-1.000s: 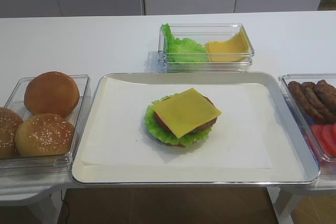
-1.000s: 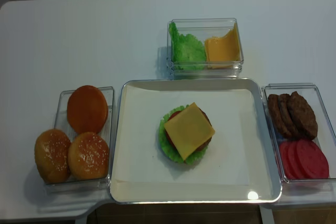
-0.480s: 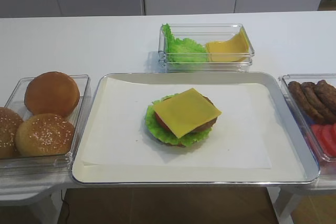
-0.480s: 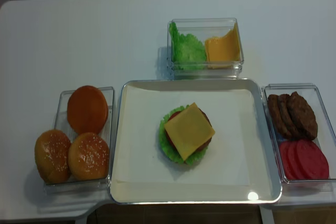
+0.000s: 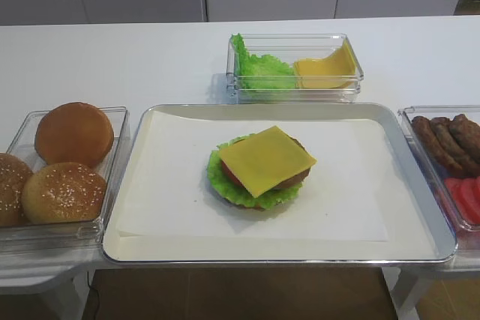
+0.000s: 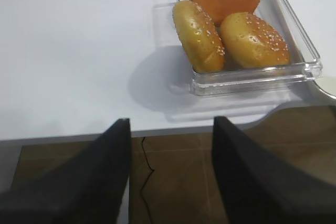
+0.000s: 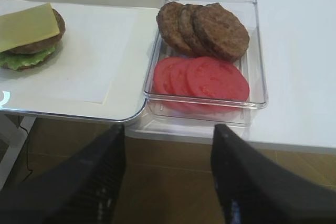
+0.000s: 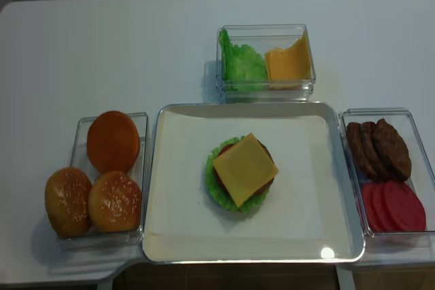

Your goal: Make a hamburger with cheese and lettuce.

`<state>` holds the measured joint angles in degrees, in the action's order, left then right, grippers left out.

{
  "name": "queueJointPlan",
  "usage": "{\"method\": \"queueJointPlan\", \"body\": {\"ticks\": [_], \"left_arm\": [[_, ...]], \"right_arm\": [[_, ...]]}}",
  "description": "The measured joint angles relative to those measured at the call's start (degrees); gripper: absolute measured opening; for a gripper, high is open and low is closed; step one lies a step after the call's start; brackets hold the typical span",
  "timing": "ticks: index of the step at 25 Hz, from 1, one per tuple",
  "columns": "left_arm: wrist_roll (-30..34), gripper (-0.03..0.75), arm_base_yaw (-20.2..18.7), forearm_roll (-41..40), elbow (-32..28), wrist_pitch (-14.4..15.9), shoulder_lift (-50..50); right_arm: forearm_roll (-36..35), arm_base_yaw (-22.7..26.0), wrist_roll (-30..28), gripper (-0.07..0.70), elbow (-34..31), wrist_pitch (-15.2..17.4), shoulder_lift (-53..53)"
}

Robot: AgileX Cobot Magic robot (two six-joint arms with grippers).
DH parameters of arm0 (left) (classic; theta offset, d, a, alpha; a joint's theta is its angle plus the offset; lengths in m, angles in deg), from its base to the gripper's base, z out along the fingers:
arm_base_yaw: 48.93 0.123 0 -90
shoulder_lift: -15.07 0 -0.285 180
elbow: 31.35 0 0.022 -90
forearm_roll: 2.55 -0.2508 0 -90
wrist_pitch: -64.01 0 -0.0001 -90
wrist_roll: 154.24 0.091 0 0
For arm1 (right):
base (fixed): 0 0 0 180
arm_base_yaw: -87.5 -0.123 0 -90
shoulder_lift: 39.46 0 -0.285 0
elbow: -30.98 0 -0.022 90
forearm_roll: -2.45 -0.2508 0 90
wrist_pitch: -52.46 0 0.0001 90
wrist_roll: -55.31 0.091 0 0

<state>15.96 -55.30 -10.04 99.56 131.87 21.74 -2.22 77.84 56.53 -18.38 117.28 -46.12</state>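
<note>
The hamburger [image 5: 255,187] sits mid-tray on white paper: ruffled green leaf, red tomato slice and brown patty. The flat square yellow cheese [image 5: 265,159] lies on top of it, and shows in the realsense view [image 8: 244,169] and the right wrist view [image 7: 27,26]. My right gripper [image 7: 168,129] is open and empty, below the table's front edge before the patty box. My left gripper [image 6: 170,124] is open and empty, below the front edge left of the bun box. Neither gripper shows in the exterior views.
A silver tray [image 5: 420,207] holds the paper. A clear box of three buns [image 5: 67,159] stands left. A back box holds lettuce [image 5: 259,69] and curled cheese slices [image 5: 326,69]. A right box holds patties [image 7: 205,27] and tomato slices [image 7: 202,80].
</note>
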Motion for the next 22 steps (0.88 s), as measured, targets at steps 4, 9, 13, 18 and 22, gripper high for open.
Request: {"method": "queueJointPlan", "body": {"ticks": [4,9,13,18,22], "left_arm": [[0.0,0.37,0.0,0.0,0.0,0.0,0.0],[0.0,0.37,0.0,0.0,0.0,0.0,0.0],[0.0,0.37,0.0,0.0,0.0,0.0,0.0],[0.0,0.37,0.0,0.0,0.0,0.0,0.0],[0.0,0.37,0.0,0.0,0.0,0.0,0.0]], "right_arm": [[0.0,0.0,0.0,0.398,0.0,-0.2,0.0],[0.0,0.0,0.0,0.398,0.0,-0.2,0.0],[0.0,0.0,0.0,0.398,0.0,-0.3,0.0],[0.0,1.2,-0.1,0.398,0.0,-0.4,0.0],[0.1,5.4,0.0,0.398,0.0,-0.4,0.0]]}}
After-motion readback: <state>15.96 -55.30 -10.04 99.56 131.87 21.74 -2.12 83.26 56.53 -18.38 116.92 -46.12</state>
